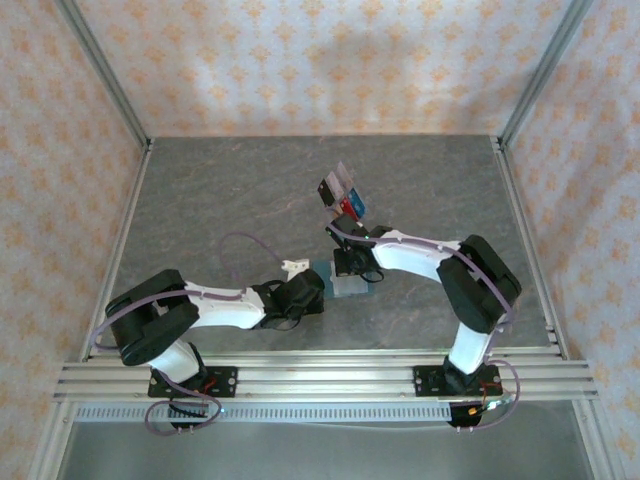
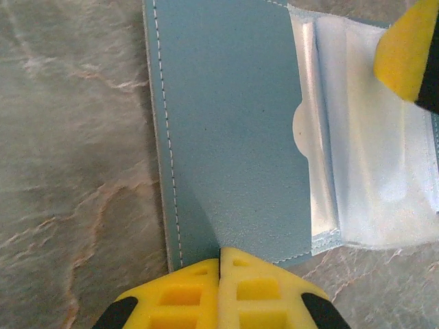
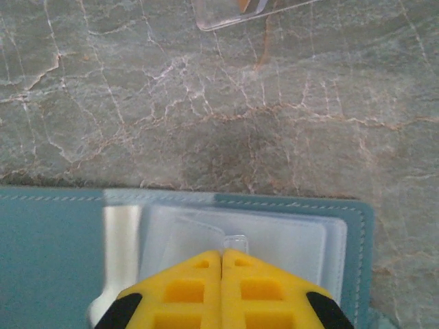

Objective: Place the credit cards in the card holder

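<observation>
The card holder (image 2: pixel 226 123) is laid open and flat on the grey marbled counter (image 3: pixel 274 103), toward the near side, between the 2 arms. A teal panel with pale stitching is seen on one half, and clear plastic pockets (image 2: pixel 370 151) on the other.

The left hand (image 2: pixel 219 255) is shut, its 2 yellow fingers pressed together with no gap. Its tips are set at the edge of the teal panel. Whether the panel is pinched or merely touched cannot be told.

The right hand (image 3: pixel 221 255) is likewise shut, with its fingers together. Its tips are placed over the clear pockets, close to the holder's stitched far edge. A small clear tab (image 3: pixel 236 240) is seen just at those tips, but whether it is gripped cannot be told. In the left wrist view, 1 yellow finger (image 2: pixel 405 55) of the right hand is seen at the upper right, above the pockets.

From above, the holder is approached by the left arm from the left and by the right arm from the right, so that the 2 hands are brought close together over it.

The cards (image 1: pixel 343 196) are stood on edge in a clear tray (image 3: pixel 226 17), farther from the arms than the holder and apart from it. Red, blue, dark and pale cards can be made out there. In the right wrist view, a corner of the tray is seen at the top edge, with an orange sliver inside it.
</observation>
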Available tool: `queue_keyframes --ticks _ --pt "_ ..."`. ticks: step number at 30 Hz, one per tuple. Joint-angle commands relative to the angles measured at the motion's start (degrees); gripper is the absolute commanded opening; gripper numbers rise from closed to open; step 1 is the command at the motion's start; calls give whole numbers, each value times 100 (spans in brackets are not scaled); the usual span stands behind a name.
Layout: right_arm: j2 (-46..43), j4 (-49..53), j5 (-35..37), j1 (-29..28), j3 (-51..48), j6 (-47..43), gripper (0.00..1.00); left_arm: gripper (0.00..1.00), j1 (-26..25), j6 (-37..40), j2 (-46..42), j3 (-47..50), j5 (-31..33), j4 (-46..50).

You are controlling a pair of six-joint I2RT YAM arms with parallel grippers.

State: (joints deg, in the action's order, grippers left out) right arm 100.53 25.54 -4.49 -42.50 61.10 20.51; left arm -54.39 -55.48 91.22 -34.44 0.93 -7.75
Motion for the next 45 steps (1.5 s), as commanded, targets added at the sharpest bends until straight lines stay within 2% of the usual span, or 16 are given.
queue_keyframes --ticks 1,9,12,18,26,30,37,40,45 --pt "-307 451 10 -57 161 -15 0 4 1 2 669 271 -171 757" --pt "-9 351 -802 -52 455 106 1 4 -1 37 713 226 -198 748" --pt "166 117 -1172 -56 415 259 12 4 -1 46 704 227 -198 744" --pt "178 -548 -1785 -57 167 640 27 4 -1 89 739 183 -215 766" --pt "155 -803 -2109 -57 165 797 39 4 0 124 701 148 -215 812" --pt "203 -980 -2347 -57 135 827 46 5 0 190 432 139 -194 1009" --pt "-36 -1657 -3183 11 97 902 55 13 7 412 -379 12 -8 1746" --pt "-94 -1741 -3505 74 197 907 56 16 10 448 -580 -19 30 1969" --pt "-111 -1586 -3511 102 287 791 57 22 13 429 -976 22 -9 2152"
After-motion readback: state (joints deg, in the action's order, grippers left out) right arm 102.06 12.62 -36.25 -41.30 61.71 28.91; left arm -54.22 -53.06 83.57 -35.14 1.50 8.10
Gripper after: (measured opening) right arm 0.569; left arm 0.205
